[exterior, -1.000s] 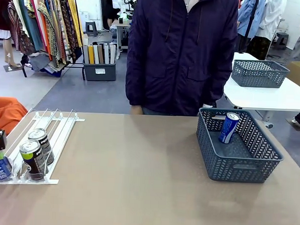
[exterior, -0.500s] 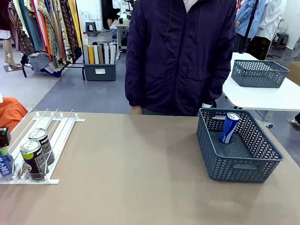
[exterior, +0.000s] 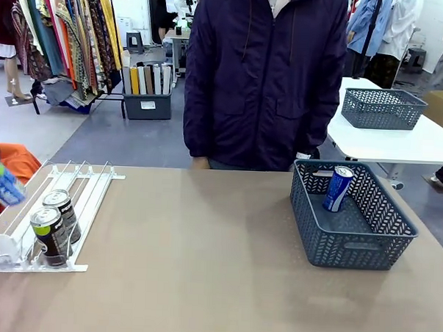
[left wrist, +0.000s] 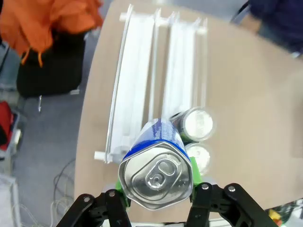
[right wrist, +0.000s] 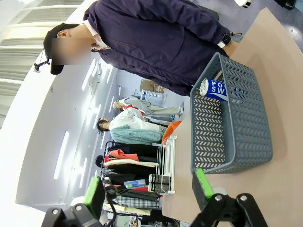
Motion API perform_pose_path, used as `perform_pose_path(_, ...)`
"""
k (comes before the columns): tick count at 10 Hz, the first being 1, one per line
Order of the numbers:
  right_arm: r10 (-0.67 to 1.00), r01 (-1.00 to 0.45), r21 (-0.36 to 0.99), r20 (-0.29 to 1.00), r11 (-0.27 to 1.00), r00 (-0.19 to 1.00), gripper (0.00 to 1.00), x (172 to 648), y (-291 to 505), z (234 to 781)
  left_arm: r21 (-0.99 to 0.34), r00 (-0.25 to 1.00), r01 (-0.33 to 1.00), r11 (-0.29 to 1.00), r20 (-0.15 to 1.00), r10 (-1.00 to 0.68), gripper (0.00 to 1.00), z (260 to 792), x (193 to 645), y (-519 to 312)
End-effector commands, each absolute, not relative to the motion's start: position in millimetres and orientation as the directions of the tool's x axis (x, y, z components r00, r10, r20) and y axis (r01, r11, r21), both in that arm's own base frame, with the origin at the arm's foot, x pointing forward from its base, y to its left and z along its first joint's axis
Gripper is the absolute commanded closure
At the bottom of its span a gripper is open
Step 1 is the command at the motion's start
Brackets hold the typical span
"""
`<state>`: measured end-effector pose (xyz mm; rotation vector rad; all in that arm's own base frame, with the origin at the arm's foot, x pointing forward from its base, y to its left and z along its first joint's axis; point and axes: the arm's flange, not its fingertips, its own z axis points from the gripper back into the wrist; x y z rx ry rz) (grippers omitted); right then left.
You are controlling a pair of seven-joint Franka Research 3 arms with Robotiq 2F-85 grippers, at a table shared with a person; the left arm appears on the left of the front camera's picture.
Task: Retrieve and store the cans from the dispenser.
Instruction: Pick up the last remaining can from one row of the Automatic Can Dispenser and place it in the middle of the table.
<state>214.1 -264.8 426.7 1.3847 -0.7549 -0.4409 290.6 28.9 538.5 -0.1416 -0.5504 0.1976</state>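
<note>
My left gripper (left wrist: 158, 190) is shut on a blue-and-white can (left wrist: 157, 166), held in the air above the front end of the white dispenser (left wrist: 137, 94). In the front view that can (exterior: 1, 184) hangs tilted at the far left edge, above the dispenser (exterior: 77, 185). Two black cans (exterior: 62, 205) (exterior: 49, 236) stand in a right-hand lane at the clear front stops. Another blue can (exterior: 338, 187) leans inside the grey basket (exterior: 350, 249). My right gripper (right wrist: 147, 187) is open and holds nothing, well back from the basket (right wrist: 255, 137).
A person in a dark jacket (exterior: 266, 80) stands at the table's far edge, between the dispenser and the basket. The tan tabletop (exterior: 202, 268) lies bare between them. An orange cloth (exterior: 16, 164) lies beyond the table's left edge.
The left gripper has lifted the blue can out of the dispenser's front left lane, up and to the left. The black cans and the basket stayed put.
</note>
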Motion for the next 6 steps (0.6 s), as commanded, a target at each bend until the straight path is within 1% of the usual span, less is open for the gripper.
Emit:
perform_pose_path(1, -0.689, -0.147, 0.977, 0.212, 0.152, 0.693, 0.00, 215.2, -266.0, 432.0, -0.283, 0.774, -0.058, 0.957, 0.593, 0.222, 1.00, 536.4, 249.5, 35.9)
perform_pose_path(3, -0.689, -0.147, 0.977, 0.212, 0.152, 0.693, 0.00, 215.2, -266.0, 432.0, -0.342, 0.791, -0.050, 0.939, 0.560, 0.246, 1.00, 537.2, 246.6, 49.1)
perform_pose_path(4, -0.689, -0.147, 0.977, 0.212, 0.152, 0.693, 0.00, 215.2, -266.0, 432.0, -0.383, 0.815, -0.047, 0.923, 0.519, 0.257, 1.00, 533.4, 249.4, 56.2)
perform_pose_path(5, -0.689, -0.147, 0.977, 0.212, 0.152, 0.693, 0.00, 215.2, -266.0, 432.0, -0.433, 0.861, -0.052, 0.900, 0.437, 0.260, 1.00, 529.3, 251.0, 65.0)
perform_pose_path(6, -0.689, -0.147, 0.977, 0.212, 0.152, 0.693, 0.00, 215.2, -266.0, 432.0, -0.338, 0.795, -0.073, 0.938, 0.549, 0.260, 1.00, 561.6, 256.3, 48.6)
